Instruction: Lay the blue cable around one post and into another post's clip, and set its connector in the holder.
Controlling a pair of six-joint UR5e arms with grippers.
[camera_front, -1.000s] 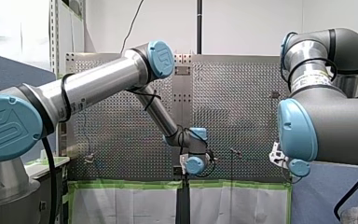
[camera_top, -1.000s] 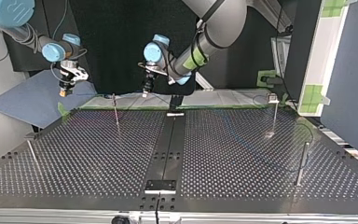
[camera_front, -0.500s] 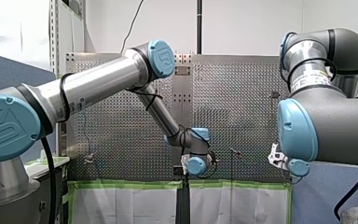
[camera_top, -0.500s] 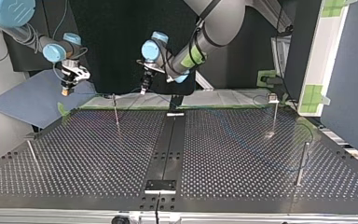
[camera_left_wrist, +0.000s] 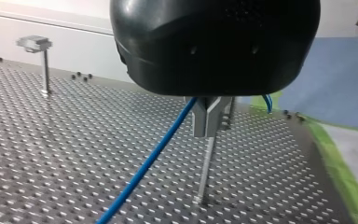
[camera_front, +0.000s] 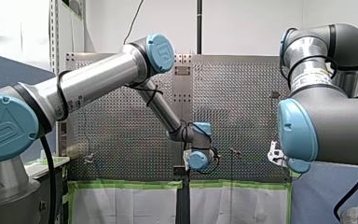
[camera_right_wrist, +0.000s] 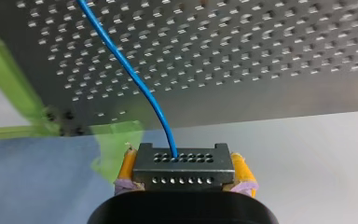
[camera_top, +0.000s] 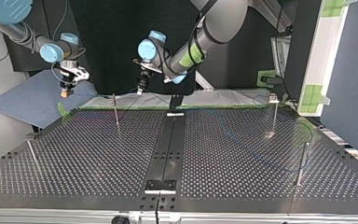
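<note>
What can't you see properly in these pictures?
- Left wrist view: the black body of my left gripper hides where the blue cable enters its fingers.
- Top view: the cable is too thin to follow across the table.
- Front view: my right arm's big joint hides the connector.

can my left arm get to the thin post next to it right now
Probably yes: the left hand hangs close to the post, holding the cable, with nothing between them. The right hand sits off beyond it.
</note>
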